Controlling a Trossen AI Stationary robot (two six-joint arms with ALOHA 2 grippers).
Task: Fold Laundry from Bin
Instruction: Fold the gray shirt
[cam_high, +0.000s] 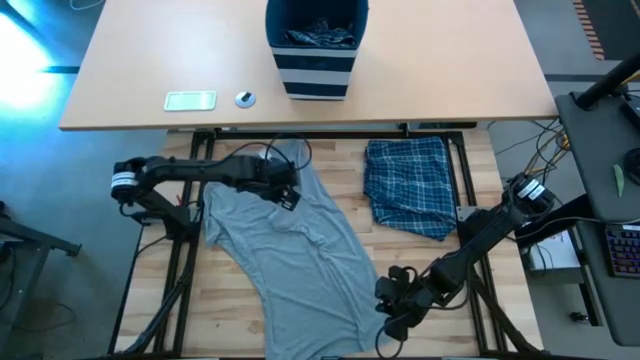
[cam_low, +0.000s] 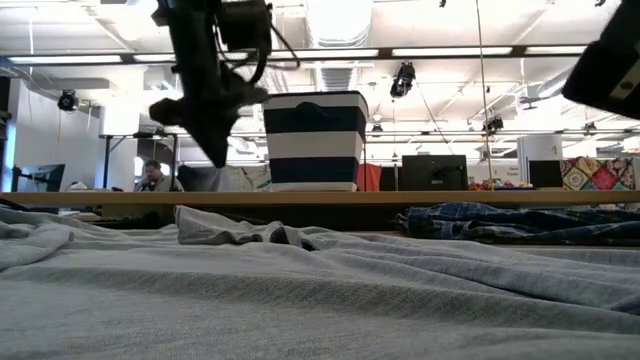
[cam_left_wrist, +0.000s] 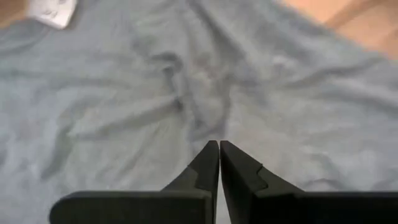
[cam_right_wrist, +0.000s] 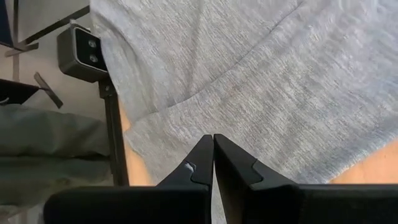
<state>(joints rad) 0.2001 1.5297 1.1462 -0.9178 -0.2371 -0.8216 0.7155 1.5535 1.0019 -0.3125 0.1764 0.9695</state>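
Left gripper: left gripper (cam_high: 287, 196) is hovering over the upper part of the grey T-shirt (cam_high: 290, 255), at about 10 o'clock on the wooden work surface (cam_high: 475, 215); its fingers are pressed together with no cloth between them, and the low view is showing it clear above the fabric.
Right gripper: right gripper (cam_high: 392, 300) is sitting at the shirt's hem, about 5 o'clock, fingers pressed together, nothing visibly pinched.
Cloth: T-shirt is lying spread but rumpled – creases are bunching under the left gripper; the plaid garment (cam_high: 410, 185) is lying at 2 o'clock, just beside it.
Bin: bin (cam_high: 315, 45) is standing at 12 o'clock on the far table (cam_high: 130, 70), with more laundry (cam_high: 318, 36) inside.
Risk: descending with shut fingers is likely to push the creases about – not catch a layer; a grab there could take two layers and spoil the fold.
Risk, right: dragging the hem could pull it off the edge.
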